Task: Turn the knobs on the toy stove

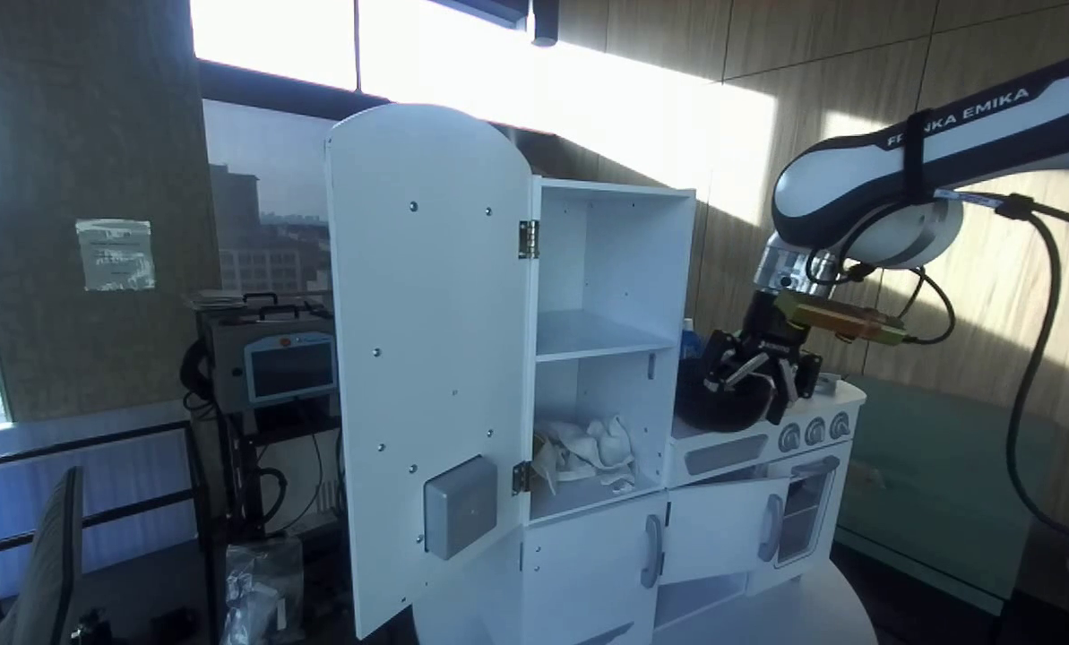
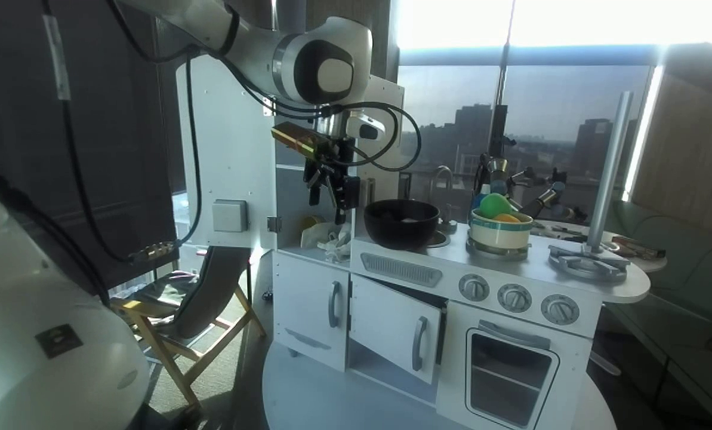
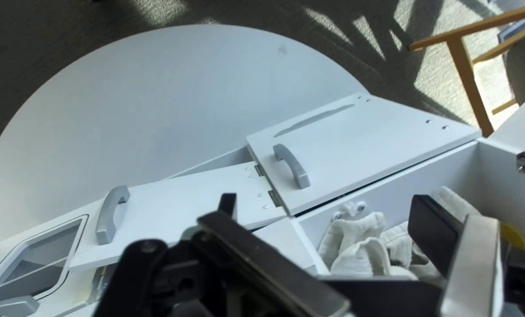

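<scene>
The toy stove is part of a white toy kitchen. Its grey knobs sit in a row above the oven door: a left knob, a middle knob and a right knob. They also show small in an exterior view, for example the right knob. My gripper hangs up and left of the knobs, by the open cabinet and the black bowl, apart from the knobs. It also shows in an exterior view. In the wrist view its fingers are wide apart with nothing between them; no knob shows there.
A black bowl and a cream pot with toy food stand on the countertop. A metal rod rises from the right burner. The tall cabinet door stands open; a lower door is ajar. White cloth lies in the cabinet.
</scene>
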Controlling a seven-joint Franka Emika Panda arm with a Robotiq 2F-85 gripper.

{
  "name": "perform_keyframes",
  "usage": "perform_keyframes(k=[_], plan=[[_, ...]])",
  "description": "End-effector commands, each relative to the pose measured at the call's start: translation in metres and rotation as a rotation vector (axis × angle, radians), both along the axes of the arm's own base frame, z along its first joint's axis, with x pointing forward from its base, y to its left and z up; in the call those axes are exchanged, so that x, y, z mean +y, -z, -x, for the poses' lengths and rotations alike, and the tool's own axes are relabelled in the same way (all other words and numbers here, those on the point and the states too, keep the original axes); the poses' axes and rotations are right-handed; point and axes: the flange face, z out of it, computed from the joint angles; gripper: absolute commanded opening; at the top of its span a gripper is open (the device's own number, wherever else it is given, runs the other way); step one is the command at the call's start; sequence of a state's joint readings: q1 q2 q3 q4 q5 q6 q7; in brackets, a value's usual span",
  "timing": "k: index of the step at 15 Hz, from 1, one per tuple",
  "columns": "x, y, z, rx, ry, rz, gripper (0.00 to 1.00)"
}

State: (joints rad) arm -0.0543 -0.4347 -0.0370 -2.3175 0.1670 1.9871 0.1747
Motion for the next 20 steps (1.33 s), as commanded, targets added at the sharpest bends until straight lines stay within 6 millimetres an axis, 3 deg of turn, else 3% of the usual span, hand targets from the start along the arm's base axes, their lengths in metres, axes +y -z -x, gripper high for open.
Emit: perform_keyframes(k=[1,16,20], plan=[[-0.035,0.0,0.01,-0.089,0.14,-0.004,1.0],[-0.145,0.083,0.043,-0.063,0.441,0.044,1.0],[-0.158,0.104,0.041,-0.087,0.466,0.069,1.0]])
